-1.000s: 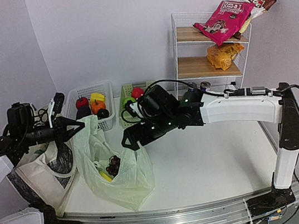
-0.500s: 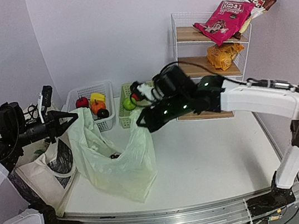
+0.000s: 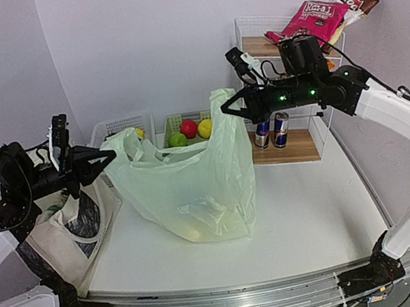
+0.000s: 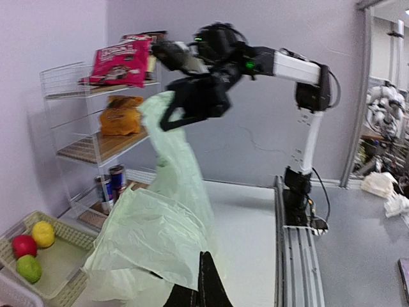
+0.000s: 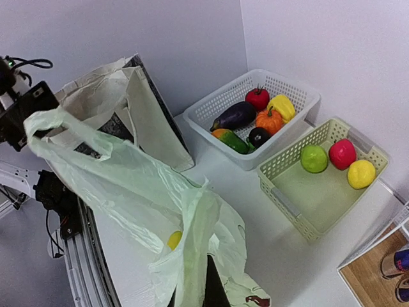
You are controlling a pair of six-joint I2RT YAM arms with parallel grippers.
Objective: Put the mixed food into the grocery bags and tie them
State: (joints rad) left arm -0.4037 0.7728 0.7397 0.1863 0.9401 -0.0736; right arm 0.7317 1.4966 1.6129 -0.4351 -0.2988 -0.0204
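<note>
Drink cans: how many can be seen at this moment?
2. The left can and the right can stand upright side by side on the wire shelf's bottom board, just right of the pale-green plastic bag. More could be hidden inside that bag or the canvas tote.

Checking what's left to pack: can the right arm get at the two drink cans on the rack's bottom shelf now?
Probably not yet: the drink cans stand near the right gripper, unblocked, but it is shut on the plastic bag.
</note>
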